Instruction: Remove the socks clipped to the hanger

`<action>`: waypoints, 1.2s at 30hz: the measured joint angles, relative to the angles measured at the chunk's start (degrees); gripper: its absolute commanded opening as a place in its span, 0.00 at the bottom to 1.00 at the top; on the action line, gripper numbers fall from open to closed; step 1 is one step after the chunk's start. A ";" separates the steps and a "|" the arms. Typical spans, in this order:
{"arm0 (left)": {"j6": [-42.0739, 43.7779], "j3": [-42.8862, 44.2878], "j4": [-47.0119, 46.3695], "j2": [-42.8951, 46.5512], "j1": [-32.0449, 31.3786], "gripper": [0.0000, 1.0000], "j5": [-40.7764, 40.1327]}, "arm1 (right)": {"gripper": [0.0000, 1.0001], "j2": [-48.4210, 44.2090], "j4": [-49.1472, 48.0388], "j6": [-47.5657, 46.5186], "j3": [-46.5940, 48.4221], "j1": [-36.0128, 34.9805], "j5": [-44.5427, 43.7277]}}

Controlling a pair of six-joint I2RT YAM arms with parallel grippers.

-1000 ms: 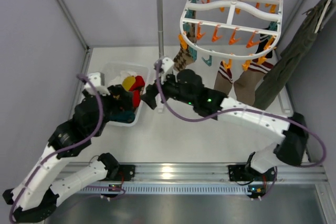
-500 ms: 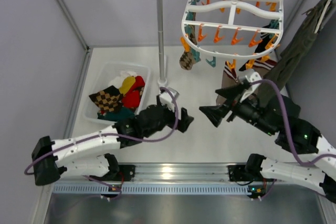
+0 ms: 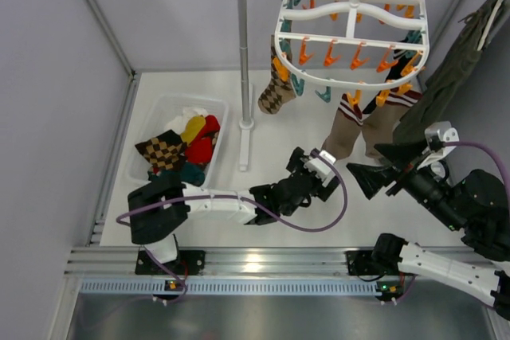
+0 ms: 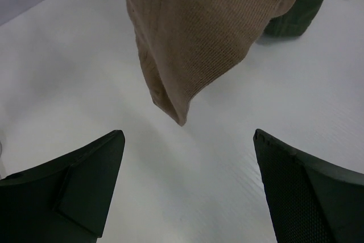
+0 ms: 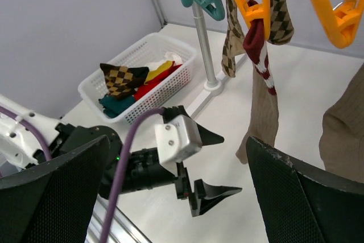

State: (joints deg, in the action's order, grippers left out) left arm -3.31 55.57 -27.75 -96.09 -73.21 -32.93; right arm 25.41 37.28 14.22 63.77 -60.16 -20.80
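While at least four socks hang on the hanger (image 3: 279, 37), you have this stock to work.

- Item 1: tan sock (image 4: 193, 44), striped cuff held in an orange clip (image 5: 253, 9). The toe hangs low over the counter (image 4: 68, 55), just ahead of the left fingers.
- Item 2: second tan sock (image 3: 384, 121), just right of item 1 and beside the green garment (image 3: 454, 77).
- Item 3: argyle sock (image 3: 275, 95), at the hanger's left rim, near the pole (image 3: 243, 53).
- Left fingers (image 4: 85, 186): spread wide, empty, low, facing item 1.
- Right fingers (image 5: 307, 197): spread wide, empty, right of the tan pair, touching nothing.
- Basket (image 3: 191, 99): far left, with socks inside.

Handling of item 1, as I judge it: raise the left fingers past the loose toe and close on the thicker leg. Then pull straight down so the clip lets go. A sideways tug would likely swing the hanger.
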 measured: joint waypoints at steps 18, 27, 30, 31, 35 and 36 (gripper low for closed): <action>15.41 20.24 -22.16 -22.91 0.33 0.04 -13.16 | 0.99 -3.82 3.13 -0.24 -0.02 0.00 -5.27; 12.17 10.29 -24.68 -17.92 1.16 0.00 -14.93 | 0.91 1.31 2.45 -2.43 4.11 0.00 -8.04; 10.58 7.87 -24.79 -15.47 1.14 0.00 -14.93 | 0.81 7.89 1.97 -3.67 8.52 0.00 -9.33; 10.03 7.26 -24.98 -14.73 1.14 0.00 -14.95 | 0.80 9.99 1.70 -4.00 9.81 0.00 -9.79; 8.37 5.75 -25.42 -12.94 1.14 0.00 -14.82 | 0.73 19.76 0.90 -5.84 14.10 0.00 -13.75; 7.96 5.44 -25.42 -12.61 1.14 0.00 -14.71 | 0.72 21.99 0.66 -6.49 14.82 0.00 -14.95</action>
State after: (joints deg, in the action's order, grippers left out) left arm 4.64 61.01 -53.17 -108.71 -72.07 -47.64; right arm 47.40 37.93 7.73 78.59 -60.16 -35.75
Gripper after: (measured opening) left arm 0.052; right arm 0.743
